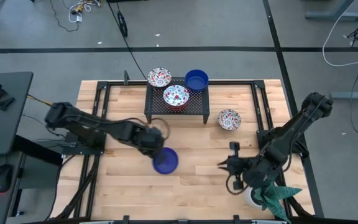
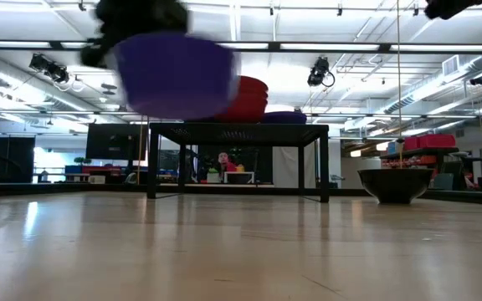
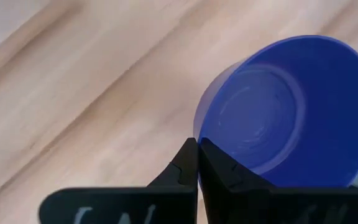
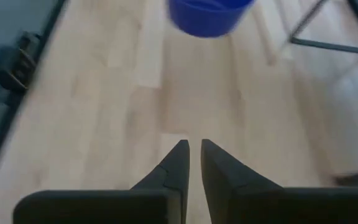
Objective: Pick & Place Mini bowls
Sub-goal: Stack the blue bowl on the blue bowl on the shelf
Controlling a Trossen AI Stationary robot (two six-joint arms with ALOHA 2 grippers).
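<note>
A cobalt blue mini bowl (image 1: 165, 160) hangs above the middle of the wooden table (image 1: 123, 186), with my left gripper (image 1: 158, 148) shut on it. In the low view the bowl (image 2: 174, 75) is well clear of the tabletop. Two floral bowls (image 1: 159, 78) (image 1: 176, 96) and a second blue bowl (image 1: 196, 79) stand on a black rack (image 1: 154, 107) at the table's far side. Another floral bowl (image 1: 229, 119) rests on the table to the right of the rack. My right gripper (image 1: 224, 165) hovers near the right front, empty, with a narrow gap between its fingertips (image 4: 194, 155). My left gripper pinches the blue bowl's wall at its rim (image 3: 199, 132), one finger (image 3: 219, 168) inside the bowl and the other finger (image 3: 182, 168) outside. The fingers come from above, slanting down. The bowl hangs tilted below them, lifted clear of the table.
A white pot with a green plant (image 1: 267, 196) stands at the front right corner, close under my right arm. The black rack's legs (image 2: 153, 159) stand on the far part of the table. Bare wood lies between the two grippers and along the front.
</note>
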